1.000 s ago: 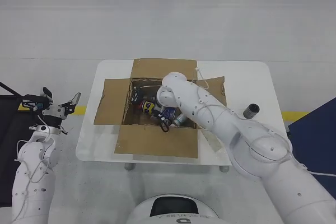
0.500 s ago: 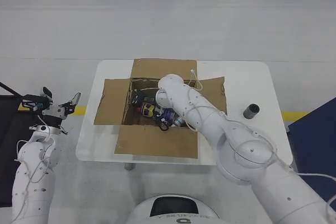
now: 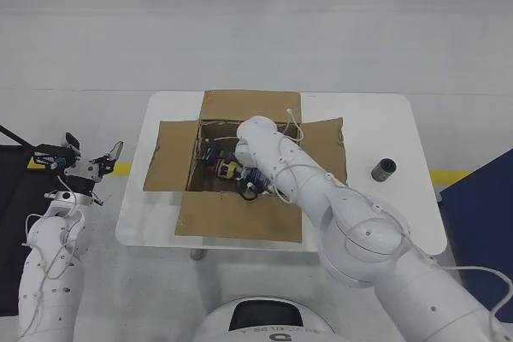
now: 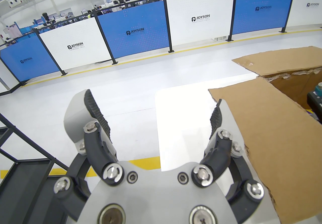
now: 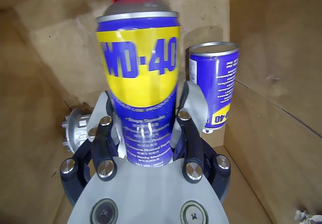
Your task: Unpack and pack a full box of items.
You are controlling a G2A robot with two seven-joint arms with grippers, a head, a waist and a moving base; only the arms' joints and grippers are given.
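An open cardboard box (image 3: 239, 218) stands on the white table (image 3: 385, 128). My right arm reaches down into it. My right gripper (image 5: 148, 99) is closing around a blue and yellow spray can (image 5: 139, 64) with a red cap, not yet gripped. From above the can (image 3: 226, 167) shows just beside the wrist. A second, similar can (image 5: 216, 84) lies beside it inside the box. My left gripper (image 4: 156, 119) stands open with nothing between its fingers, off the table's left edge (image 3: 92, 162).
A silver toothed metal part (image 5: 73, 129) lies on the box floor by the right gripper. A dark cylinder (image 3: 382, 168) stands on the table to the right of the box. The box's outer flap (image 4: 264, 114) lies flat near the left gripper.
My right arm has moved slightly down inside the box with its gripper closing around the spray can. The left arm has not moved.
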